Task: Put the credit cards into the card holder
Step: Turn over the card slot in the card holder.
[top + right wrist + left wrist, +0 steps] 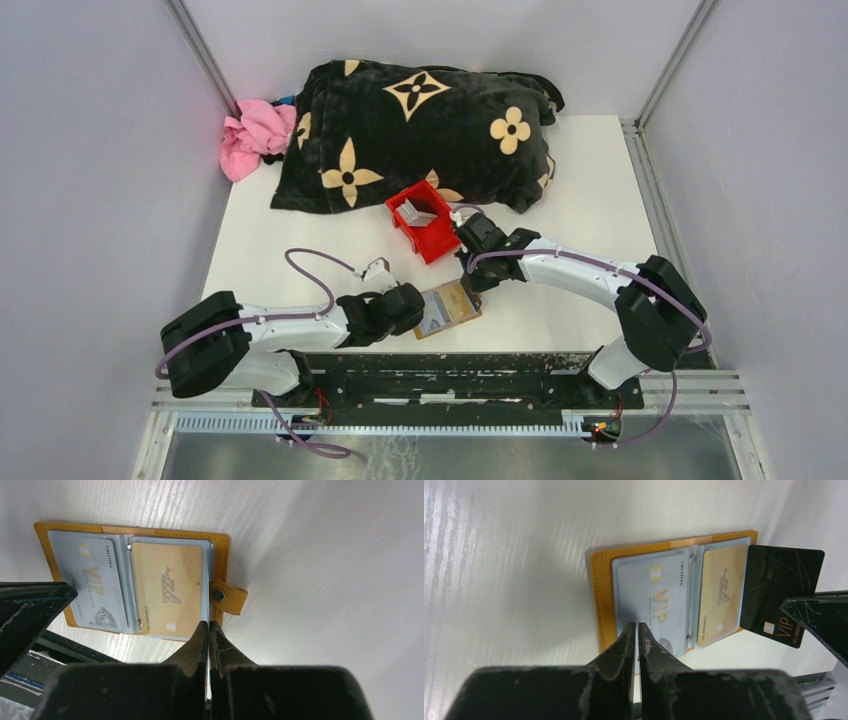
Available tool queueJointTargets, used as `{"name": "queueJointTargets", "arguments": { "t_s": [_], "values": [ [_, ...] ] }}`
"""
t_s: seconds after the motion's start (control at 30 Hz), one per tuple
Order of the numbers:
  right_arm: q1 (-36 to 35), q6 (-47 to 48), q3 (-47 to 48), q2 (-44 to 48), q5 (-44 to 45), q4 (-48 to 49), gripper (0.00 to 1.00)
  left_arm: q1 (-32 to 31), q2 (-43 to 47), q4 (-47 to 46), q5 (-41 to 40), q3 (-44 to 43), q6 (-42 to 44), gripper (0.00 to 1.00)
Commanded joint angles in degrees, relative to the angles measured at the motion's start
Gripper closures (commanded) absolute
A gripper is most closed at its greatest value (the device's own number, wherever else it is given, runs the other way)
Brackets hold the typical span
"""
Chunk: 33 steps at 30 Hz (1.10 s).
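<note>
The tan card holder [452, 308] lies open on the white table near the front edge. A silver VIP card [654, 600] sits in its left clear pocket and a gold card [721, 595] in its right one. My left gripper [420, 308] is shut, its tips [636, 627] resting on the left page over the silver card. My right gripper [468, 270] is shut on a black VIP card [779, 590], held on edge over the holder's right side by the snap tab [227, 597]. In the right wrist view the holder [220, 545] lies just beyond the shut tips [208, 625].
A red bin [436, 243] with white cards [420, 212] in it stands just behind the holder. A black flowered blanket [420, 130] and a pink cloth [255, 135] lie at the back. A black mounting rail [450, 365] runs along the near edge.
</note>
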<state>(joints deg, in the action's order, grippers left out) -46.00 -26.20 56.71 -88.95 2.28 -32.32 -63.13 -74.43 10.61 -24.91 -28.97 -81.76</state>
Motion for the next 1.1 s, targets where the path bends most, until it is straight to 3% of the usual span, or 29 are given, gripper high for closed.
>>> {"name": "queueJointTargets", "arguments": {
  "t_s": [0.0,1.07],
  "values": [
    [-0.1,0.0,2.3,1.7,3.1,-0.8,0.99,-0.7,-0.5,0.8,0.0,-1.7,2.2,0.89],
    [1.2,-3.7,3.5,1.4,-3.4,-0.3,0.99,-0.6,-1.7,1.4,0.7,-1.2,1.9,0.89]
  ]
}}
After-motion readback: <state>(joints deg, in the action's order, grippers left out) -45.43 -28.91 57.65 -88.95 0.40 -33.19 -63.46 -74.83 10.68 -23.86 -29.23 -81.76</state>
